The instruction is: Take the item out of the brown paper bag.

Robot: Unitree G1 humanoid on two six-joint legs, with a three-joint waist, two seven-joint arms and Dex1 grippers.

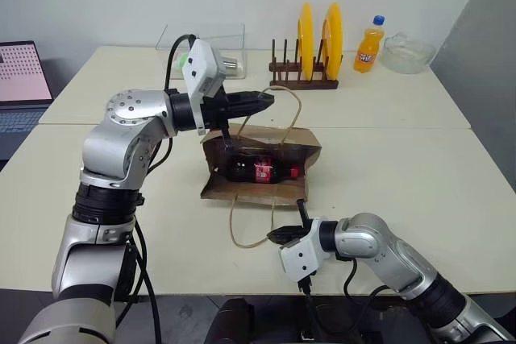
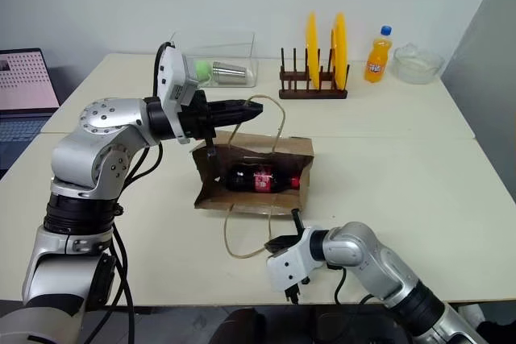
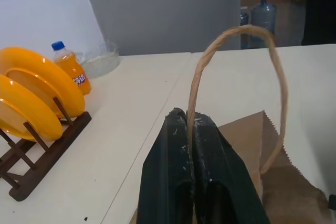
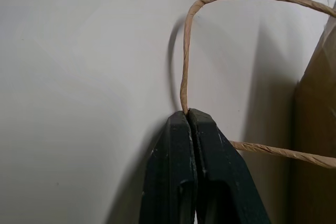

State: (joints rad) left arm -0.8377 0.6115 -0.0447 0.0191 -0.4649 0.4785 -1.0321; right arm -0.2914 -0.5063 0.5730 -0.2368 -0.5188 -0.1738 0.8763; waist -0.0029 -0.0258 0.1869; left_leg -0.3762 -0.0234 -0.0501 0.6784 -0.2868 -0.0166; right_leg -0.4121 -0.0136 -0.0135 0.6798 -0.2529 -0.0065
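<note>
The brown paper bag (image 1: pixel 262 168) lies on its side near the middle of the counter (image 1: pixel 403 159), its mouth facing the near edge and held open. Inside it, a dark bottle with a red label, the item (image 1: pixel 262 171), lies lengthwise against the bag's lower wall, fully within the bag.

The left gripper (image 1: pixel 268 100) is raised above the bag's far side. Its 2 fingers (image 3: pixel 210 156) are pressed together on the upper cord handle (image 3: pixel 239 35), which arches up from the bag's top edge. That edge is lifted clear of the lower wall.

The right gripper (image 1: pixel 274 235) sits low at the near edge of the counter. Its fingers (image 4: pixel 205 145) are pinched shut on the lower cord handle (image 4: pixel 185 66), which loops across the counter surface from the bag's lower lip.

Along the far edge of the counter stand a wooden plate rack (image 1: pixel 302 78) holding 2 yellow plates (image 1: pixel 318 34), an orange soda bottle (image 1: pixel 369 46), a glass bowl (image 1: pixel 407 52) and a clear plastic box (image 1: pixel 218 46). A laptop (image 1: pixel 20 86) sits beyond the left edge.
</note>
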